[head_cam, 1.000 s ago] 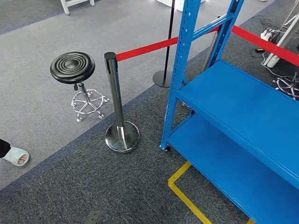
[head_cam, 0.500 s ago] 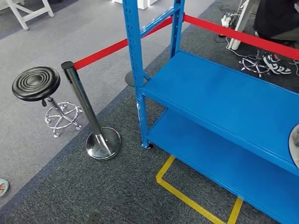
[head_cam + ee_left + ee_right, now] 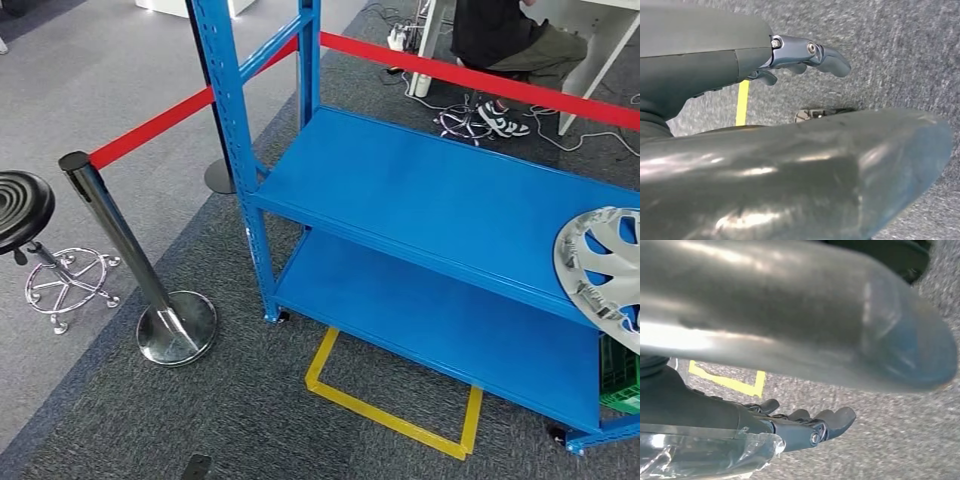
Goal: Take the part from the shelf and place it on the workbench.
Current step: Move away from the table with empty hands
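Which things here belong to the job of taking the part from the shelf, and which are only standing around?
For the job:
- silver hubcap, lying on the blue shelf

Just around:
- black stool
- chrome barrier post
- red barrier belt
- green crate
- yellow floor tape
- seated person

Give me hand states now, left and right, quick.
Left hand: open, holds nothing, hangs over the carpet.
Right hand: open, holds nothing, hangs over the carpet.
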You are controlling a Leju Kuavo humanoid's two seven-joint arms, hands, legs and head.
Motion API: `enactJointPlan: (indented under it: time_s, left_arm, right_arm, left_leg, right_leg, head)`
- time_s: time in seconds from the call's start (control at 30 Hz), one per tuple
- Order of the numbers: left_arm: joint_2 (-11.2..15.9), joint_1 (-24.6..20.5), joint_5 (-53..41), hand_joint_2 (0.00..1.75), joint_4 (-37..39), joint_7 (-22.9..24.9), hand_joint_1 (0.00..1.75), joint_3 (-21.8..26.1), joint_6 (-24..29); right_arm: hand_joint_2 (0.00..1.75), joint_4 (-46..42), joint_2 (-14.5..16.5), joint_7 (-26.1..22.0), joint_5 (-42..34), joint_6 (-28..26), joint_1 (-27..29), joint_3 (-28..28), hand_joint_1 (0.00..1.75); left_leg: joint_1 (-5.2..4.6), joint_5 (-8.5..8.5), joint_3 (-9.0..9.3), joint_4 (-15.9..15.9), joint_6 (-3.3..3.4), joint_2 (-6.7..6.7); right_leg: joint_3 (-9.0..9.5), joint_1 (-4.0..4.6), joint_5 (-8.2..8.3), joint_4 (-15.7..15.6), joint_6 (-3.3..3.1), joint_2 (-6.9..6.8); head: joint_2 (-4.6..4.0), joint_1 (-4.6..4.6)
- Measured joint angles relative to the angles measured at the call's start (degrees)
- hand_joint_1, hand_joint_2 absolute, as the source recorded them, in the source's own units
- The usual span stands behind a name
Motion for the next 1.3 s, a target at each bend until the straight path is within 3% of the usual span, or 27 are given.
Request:
enactJointPlan:
  time_s: [0.03, 0.07, 0.1, 0.13, 0.17, 0.2, 0.27, 0.3, 0.33, 0.4, 0.43, 0.5, 0.57, 0.6, 0.63, 0.67, 0.7, 0.77, 0.8, 0.87, 0.9, 1.03, 1.1, 1.23, 1.3]
  left_arm:
    - [-0.01, 0.11, -0.01, 0.00, 0.00, 0.00, 0.00, 0.01, 0.01]
    - [-0.01, 0.25, -0.01, 0.00, 0.00, 0.00, 0.00, 0.01, 0.02]
    - [0.01, 0.36, -0.01, 0.00, 0.00, 0.00, 0.00, 0.01, 0.02]
    - [0.01, 0.41, -0.02, 0.00, 0.00, 0.00, 0.00, 0.01, 0.02]
    - [0.01, 0.39, -0.03, 0.00, 0.00, 0.00, 0.00, 0.01, 0.02]
    - [-0.01, 0.35, -0.03, 0.00, 0.00, 0.00, 0.00, 0.01, 0.02]
    - [-0.04, 0.32, -0.04, 0.00, 0.00, 0.00, 0.00, 0.01, 0.02]
    - [-0.03, 0.30, -0.05, 0.00, 0.00, 0.00, 0.00, 0.01, 0.02]
    - [-0.02, 0.28, -0.06, 0.00, 0.00, 0.00, 0.00, 0.01, 0.02]
    - [-0.01, 0.18, -0.08, 0.00, 0.00, 0.00, 0.00, 0.01, 0.03]
    - [-0.02, 0.10, -0.08, 0.00, 0.00, 0.00, 0.00, 0.01, 0.04]
    - [-0.05, -0.01, -0.09, 0.00, 0.00, 0.00, 0.00, 0.01, 0.08]
    - [-0.04, 0.03, -0.09, 0.00, 0.00, 0.01, 0.00, 0.02, 0.14]
    - [-0.01, 0.07, -0.08, 0.00, 0.00, 0.03, 0.00, 0.03, 0.16]
    - [0.02, 0.12, -0.02, 0.00, 0.00, 0.09, 0.00, 0.05, 0.17]
    - [0.05, 0.11, 0.14, 0.00, 0.00, 0.16, 0.00, 0.09, 0.17]
    - [0.08, 0.08, 0.37, 0.00, 0.00, 0.25, 0.00, 0.17, 0.17]
    - [0.07, -0.02, 0.93, 0.00, 0.01, 0.36, 0.00, 0.40, 0.15]
    - [0.04, -0.10, 1.15, 0.00, 0.01, 0.42, 0.00, 0.53, 0.11]
    - [-0.05, -0.21, 1.55, 0.00, 0.02, 0.51, 0.00, 0.83, -0.03]
    - [-0.09, -0.25, 1.79, 0.00, 0.02, 0.56, 0.00, 1.03, -0.15]
    - [-0.17, -0.25, 3.10, 0.00, 0.02, 0.81, 0.00, 1.97, -0.71]
    - [-0.19, -0.25, 3.68, 0.00, 0.02, 0.99, 0.00, 2.58, -0.79]
    - [-0.20, -0.26, 4.23, 1.75, 0.02, 1.44, 0.00, 3.48, -0.80]
    - [-0.20, -0.28, 4.41, 1.75, 0.02, 1.76, 0.00, 3.90, -0.80]
  right_arm:
    - [0.00, 0.00, 0.00, -0.01, 0.01, -0.01, -0.09, -0.01, 0.00]
    - [0.00, 0.00, 0.00, -0.01, 0.01, -0.01, -0.15, -0.01, 0.00]
    - [0.00, 0.00, 0.00, -0.01, 0.01, 0.00, -0.14, -0.01, 0.00]
    - [0.00, 0.00, 0.00, -0.01, 0.00, 0.00, -0.07, -0.02, 0.00]
    - [0.00, 0.00, 0.00, 0.00, -0.01, -0.01, 0.02, -0.02, 0.00]
    - [0.00, 0.00, 0.00, 0.00, -0.02, -0.01, 0.08, -0.03, 0.00]
    - [0.00, -0.01, 0.00, -0.01, -0.02, -0.02, 0.03, -0.03, 0.00]
    - [0.00, -0.02, 0.00, -0.01, -0.01, -0.02, -0.05, -0.03, 0.00]
    - [0.00, -0.02, 0.00, -0.02, 0.00, -0.02, -0.09, -0.03, 0.00]
    - [0.00, -0.01, 0.00, -0.02, 0.01, -0.03, -0.07, -0.04, 0.00]
    - [0.00, -0.01, 0.00, -0.02, 0.01, -0.05, -0.03, -0.05, 0.00]
    - [0.00, -0.02, 0.00, -0.01, -0.01, -0.13, -0.11, -0.05, 0.00]
    - [0.00, -0.02, 0.00, 0.03, 0.00, -0.14, -0.23, -0.05, 0.00]
    - [0.00, -0.02, 0.00, 0.04, 0.01, -0.14, -0.25, -0.05, 0.00]
    - [0.00, -0.02, 0.00, 0.09, 0.01, -0.24, -0.23, -0.05, 0.00]
    - [0.00, -0.02, 0.01, 0.16, 0.00, -0.56, -0.19, -0.07, 0.00]
    - [0.00, -0.02, 0.01, 0.23, -0.01, -1.06, -0.17, -0.15, 0.00]
    - [0.00, -0.02, 0.02, 0.39, -0.01, -2.27, -0.18, -0.46, 0.00]
    - [0.00, -0.02, 0.02, 0.53, -0.01, -2.65, -0.18, -0.66, 0.00]
    - [0.00, -0.02, 0.01, 1.08, 0.00, -2.91, -0.09, -1.07, 0.00]
    - [0.00, -0.01, 0.01, 1.45, 0.01, -2.92, 0.02, -1.29, 0.00]
    - [0.00, -0.01, 0.00, 2.73, -0.02, -2.80, 0.28, -2.49, 0.00]
    - [0.00, -0.01, 0.01, 3.15, -0.01, -2.66, 0.27, -3.04, 0.00]
    - [0.00, 0.00, 0.02, 3.72, -0.01, -2.57, 0.28, -3.68, 0.00]
    - [0.00, -0.01, 0.02, 4.02, -0.01, -2.56, 0.28, -3.76, 0.00]
  left_leg:
    - [-0.16, -0.06, 0.03, 0.01, 0.22, 0.82]
    - [-0.34, -0.12, 0.05, 0.01, 0.36, 1.75]
    - [-0.47, -0.19, 0.08, 0.02, 0.43, 2.71]
    - [-0.56, -0.27, 0.15, 0.03, 0.45, 3.59]
    - [-0.61, -0.37, 0.29, 0.03, 0.41, 4.38]
    - [-0.63, -0.52, 0.52, 0.03, 0.30, 5.11]
    - [-0.83, -0.96, 1.07, 0.04, -0.16, 6.34]
    - [-0.97, -1.14, 1.33, 0.04, -0.45, 6.83]
    - [-1.10, -1.24, 1.51, -0.01, -0.76, 7.30]
    - [-1.11, -1.29, 1.77, -0.24, -1.39, 8.22]
    - [-1.03, -1.56, 1.81, -0.14, -1.76, 7.95]
    - [-0.86, -3.85, 0.58, 2.87, -2.39, 5.48]
    - [-0.75, -7.72, -3.04, 10.41, -2.65, 2.78]
    - [-0.73, -9.01, -4.98, 14.07, -2.70, 2.30]
    - [-0.72, -9.25, -6.30, 16.27, -2.71, 2.11]
    - [-0.70, -8.22, -6.61, 16.26, -2.68, 2.01]
    - [-0.64, -6.14, -5.79, 13.97, -2.65, 1.84]
    - [-0.30, -1.72, -2.50, 6.08, -2.71, 0.40]
    - [-0.13, -0.53, -1.24, 2.92, -2.54, -0.47]
    - [-0.08, -0.11, -0.44, 0.33, -1.89, -1.49]
    - [-0.11, -0.03, -0.54, 0.27, -1.58, -1.46]
    - [-0.27, 0.29, -0.51, 0.01, -1.11, -1.45]
    - [-0.40, 0.29, -0.51, 0.02, -0.77, -1.45]
    - [-0.56, 0.38, -0.59, 0.06, -0.49, -1.45]
    - [-0.58, 0.38, -0.59, 0.06, -0.47, -1.45]
  right_leg:
    - [-1.75, 0.12, -2.13, 3.85, 0.11, -1.89]
    - [-3.70, 0.12, -4.15, 8.11, 0.19, -2.90]
    - [-5.19, 0.12, -5.44, 11.46, 0.23, -3.32]
    - [-5.66, 0.14, -5.62, 12.86, 0.21, -3.49]
    - [-4.85, 0.16, -4.70, 11.79, 0.13, -3.64]
    - [-2.82, 0.20, -2.97, 8.42, 0.00, -4.08]
    - [2.00, 0.46, -0.10, 0.18, -0.55, -6.71]
    - [3.50, 0.61, 0.58, -2.42, -0.89, -7.67]
    - [4.07, 0.77, 0.71, -3.51, -1.25, -8.19]
    - [3.82, 0.84, 0.91, -3.60, -1.94, -6.89]
    - [3.75, 0.73, 1.08, -3.76, -2.30, -6.20]
    - [3.74, 0.34, 1.45, -4.13, -2.91, -4.75]
    - [3.51, 0.20, 1.61, -4.19, -3.21, -3.26]
    - [3.40, 0.19, 1.66, -4.19, -3.28, -2.41]
    - [3.34, 0.19, 1.72, -4.19, -3.28, -1.61]
    - [3.33, 0.16, 1.79, -4.18, -3.23, -0.81]
    - [3.36, 0.11, 1.85, -4.17, -3.11, -0.06]
    - [3.31, 0.12, 1.94, -4.02, -2.61, 1.20]
    - [3.14, 0.18, 1.98, -3.94, -2.28, 1.68]
    - [2.80, 0.27, 2.16, -3.99, -1.55, 2.22]
    - [2.73, 0.20, 2.25, -4.19, -1.51, 2.33]
    - [2.79, 0.17, 2.31, -4.70, -3.23, 2.17]
    - [2.94, 0.10, 2.54, -5.01, -2.80, 2.10]
    - [3.35, -0.15, 2.94, -5.45, -0.90, 2.04]
    - [3.33, -0.19, 2.94, -5.48, -0.64, 2.03]
  head:
    - [0.00, 0.24]
    - [0.00, 0.33]
    - [0.00, 0.33]
    - [0.00, 0.34]
    - [0.00, 0.34]
    - [0.00, 0.35]
    - [0.00, 0.32]
    - [0.00, 0.28]
    - [0.00, 0.25]
    - [0.00, 0.25]
    - [0.00, 0.23]
    - [0.01, 0.04]
    - [0.01, -0.19]
    - [0.00, -0.21]
    - [0.00, -0.24]
    - [0.00, -0.23]
    - [0.00, -0.23]
    - [0.00, -0.29]
    - [0.01, -0.31]
    - [0.01, -0.38]
    - [0.01, -0.35]
    - [0.00, -0.18]
    - [0.00, -0.17]
    - [0.00, -0.19]
    - [0.00, -0.20]
